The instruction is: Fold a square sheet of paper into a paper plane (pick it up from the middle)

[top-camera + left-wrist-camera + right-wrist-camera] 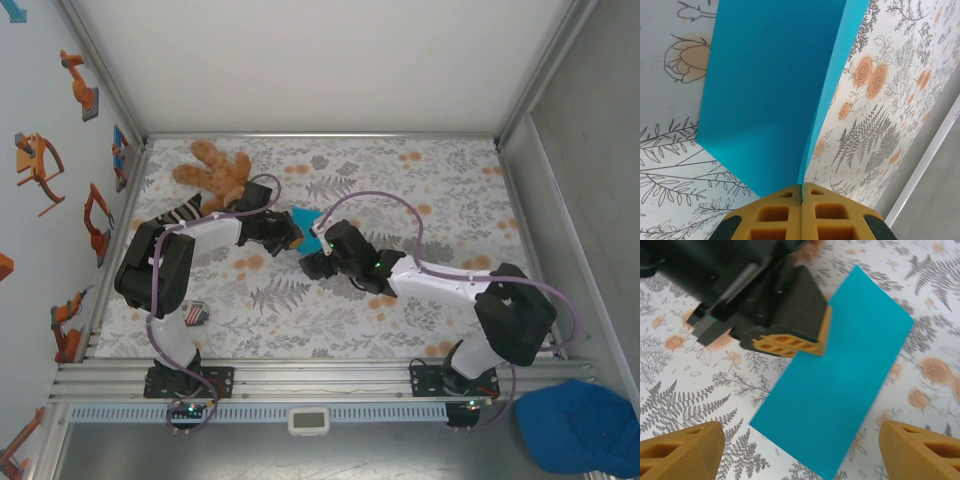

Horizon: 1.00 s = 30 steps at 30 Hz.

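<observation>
My left gripper [801, 192] is clenched, its yellow pads [775, 215] pressed flat together on a long edge of the square sheet of paper [770, 90], which is doubled into a cyan oblong of two layers. In my right wrist view the left gripper [824, 332] bites that edge from the upper left, and the square sheet of paper [840, 385] runs its long axis from the lower left up to the upper right, one short end pointing toward my right hand. My right gripper [800, 432] is spread wide, its two fingers [682, 450] well apart with the near short end of the sheet between them, neither one touching it. From above, the left gripper [292, 238] and right gripper [316, 264] meet near the middle of the flowered table [440, 190], the sheet [305, 222] half hidden between them, with the teddy bear [215, 172] lying near, beyond my left arm. I cannot tell whether the sheet's far end rests on the cloth.
</observation>
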Motion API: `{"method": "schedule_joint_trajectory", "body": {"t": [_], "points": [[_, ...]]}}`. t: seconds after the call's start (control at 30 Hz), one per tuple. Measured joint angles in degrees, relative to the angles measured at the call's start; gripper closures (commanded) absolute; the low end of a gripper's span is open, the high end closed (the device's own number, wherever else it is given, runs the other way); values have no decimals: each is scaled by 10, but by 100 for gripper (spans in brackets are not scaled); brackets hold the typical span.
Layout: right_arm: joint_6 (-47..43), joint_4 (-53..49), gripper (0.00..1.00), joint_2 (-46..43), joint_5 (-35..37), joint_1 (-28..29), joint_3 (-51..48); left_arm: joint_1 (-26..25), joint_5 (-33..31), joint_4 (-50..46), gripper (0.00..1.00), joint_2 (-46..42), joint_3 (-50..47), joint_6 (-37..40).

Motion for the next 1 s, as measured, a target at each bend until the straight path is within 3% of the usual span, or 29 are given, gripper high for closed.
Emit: {"method": "schedule_joint_trajectory", "body": {"t": [0.17,0.4,0.67,1.0], "points": [[-46,31,25,48,19,18,0,0,-1,-11,100,0,4,-1],[-83,76,37,84,55,30,-19,0,-1,-17,100,0,5,-1],[-106,101,57,84,103,30,-32,0,-1,-18,100,1,6,-1],[-110,108,82,84,100,30,-37,0,-1,-19,100,1,8,-1]]}}
